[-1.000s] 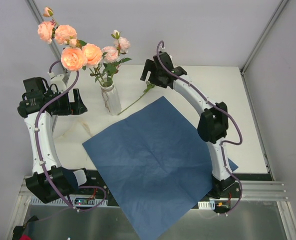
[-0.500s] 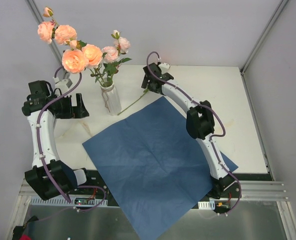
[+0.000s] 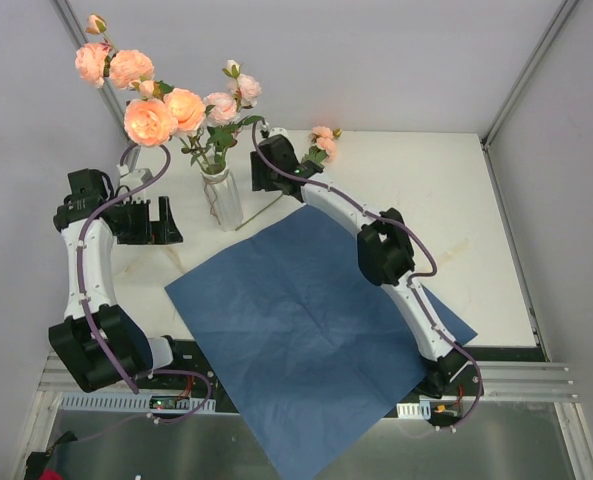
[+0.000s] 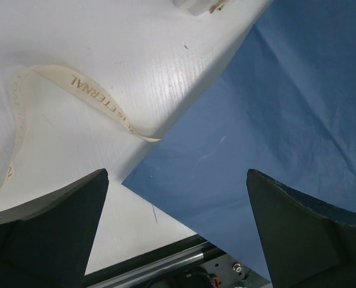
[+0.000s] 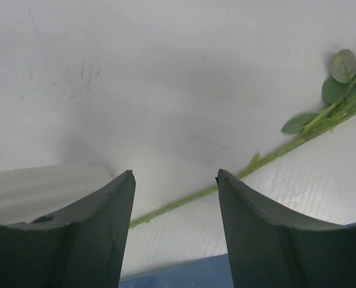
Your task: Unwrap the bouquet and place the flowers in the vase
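Note:
Several peach-pink flowers (image 3: 152, 119) stand in the white vase (image 3: 222, 200) at the back left. One more rose (image 3: 322, 141) lies on the table, its thin green stem (image 5: 274, 153) running toward the vase. My right gripper (image 3: 269, 185) hovers over that stem beside the vase. In the right wrist view the right gripper (image 5: 174, 174) is open, and the stem crosses the gap on the table below, ungripped. The left gripper (image 3: 156, 225) is wide open left of the vase, with nothing in it (image 4: 178, 180). The bouquet's blue paper (image 3: 316, 320) lies flat and unwrapped.
A cream ribbon (image 4: 93, 96) lies loose on the white table (image 3: 426, 200) by the blue paper's corner (image 4: 286, 120). The sheet overhangs the near table edge over the metal rail (image 3: 536, 375). Grey walls enclose the back and sides.
The right arm has swung left along the lying stem toward the vase, uncovering the rose head it hid. The left arm has shifted slightly and stays open.

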